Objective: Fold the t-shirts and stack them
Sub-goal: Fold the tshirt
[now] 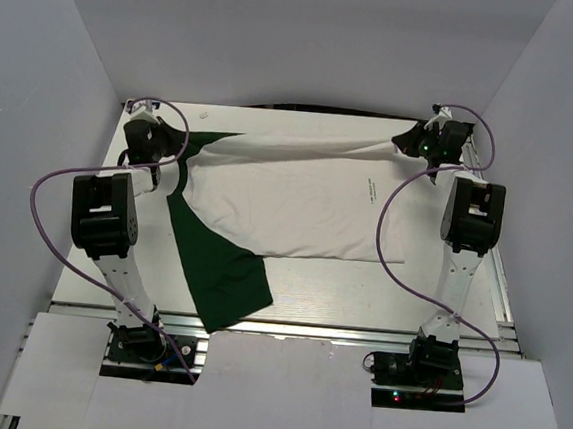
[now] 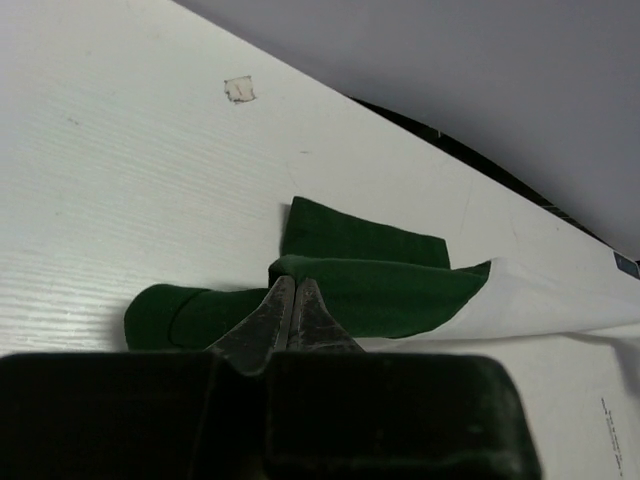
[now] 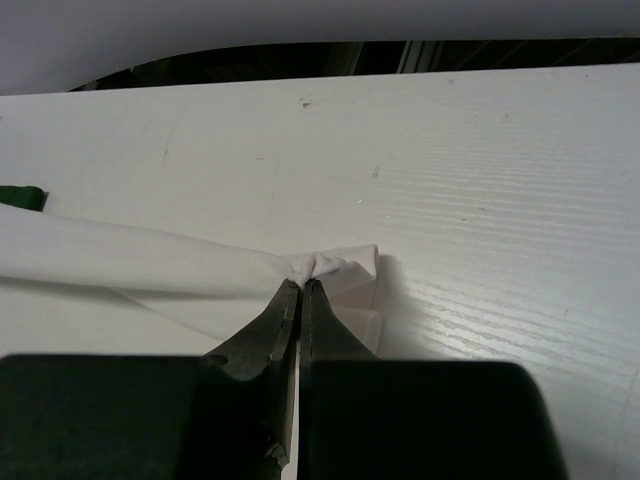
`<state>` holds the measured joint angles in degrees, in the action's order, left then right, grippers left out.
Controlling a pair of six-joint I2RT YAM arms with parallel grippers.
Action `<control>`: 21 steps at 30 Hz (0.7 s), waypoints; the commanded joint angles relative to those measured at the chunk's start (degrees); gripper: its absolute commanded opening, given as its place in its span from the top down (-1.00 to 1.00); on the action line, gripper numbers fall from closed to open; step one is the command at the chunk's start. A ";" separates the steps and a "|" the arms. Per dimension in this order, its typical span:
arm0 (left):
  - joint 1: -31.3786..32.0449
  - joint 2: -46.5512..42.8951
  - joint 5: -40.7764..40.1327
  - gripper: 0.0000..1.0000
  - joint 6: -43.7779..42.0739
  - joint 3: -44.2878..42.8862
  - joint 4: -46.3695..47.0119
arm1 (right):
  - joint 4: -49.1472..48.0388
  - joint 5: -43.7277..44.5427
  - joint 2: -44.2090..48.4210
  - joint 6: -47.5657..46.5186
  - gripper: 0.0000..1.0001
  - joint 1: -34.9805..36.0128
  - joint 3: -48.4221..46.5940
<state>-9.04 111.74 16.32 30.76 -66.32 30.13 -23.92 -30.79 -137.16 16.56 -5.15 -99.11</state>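
Note:
A white t-shirt (image 1: 298, 200) with dark green sleeves lies across the table, stretched between both arms along its far edge. One green sleeve (image 1: 217, 264) hangs toward the near side. My left gripper (image 1: 162, 141) is shut on the green sleeve (image 2: 370, 285) at the far left; in the left wrist view the gripper (image 2: 293, 285) pinches the folded green cloth. My right gripper (image 1: 416, 141) is shut on the white hem corner at the far right; in the right wrist view the gripper (image 3: 302, 285) pinches bunched white fabric (image 3: 335, 268).
The white table (image 1: 340, 294) has grey walls on three sides. A metal rail (image 1: 356, 333) runs along the near edge by the arm bases. A small printed label (image 1: 371, 190) marks the shirt. A small tape mark (image 2: 239, 90) sits on the table.

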 commanded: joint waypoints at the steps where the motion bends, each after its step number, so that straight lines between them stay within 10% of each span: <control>1: -0.81 -4.69 0.30 1.00 -1.41 1.55 0.98 | -4.29 -1.21 5.06 0.76 1.00 -1.00 0.85; 21: -0.89 -6.36 0.12 1.00 -2.20 7.52 0.63 | -3.50 -3.14 8.40 0.14 1.00 -1.88 8.14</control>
<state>-9.28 110.61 16.36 29.34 -60.01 30.02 -25.82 -33.56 -132.73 17.54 -6.15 -91.79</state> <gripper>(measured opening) 0.017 0.012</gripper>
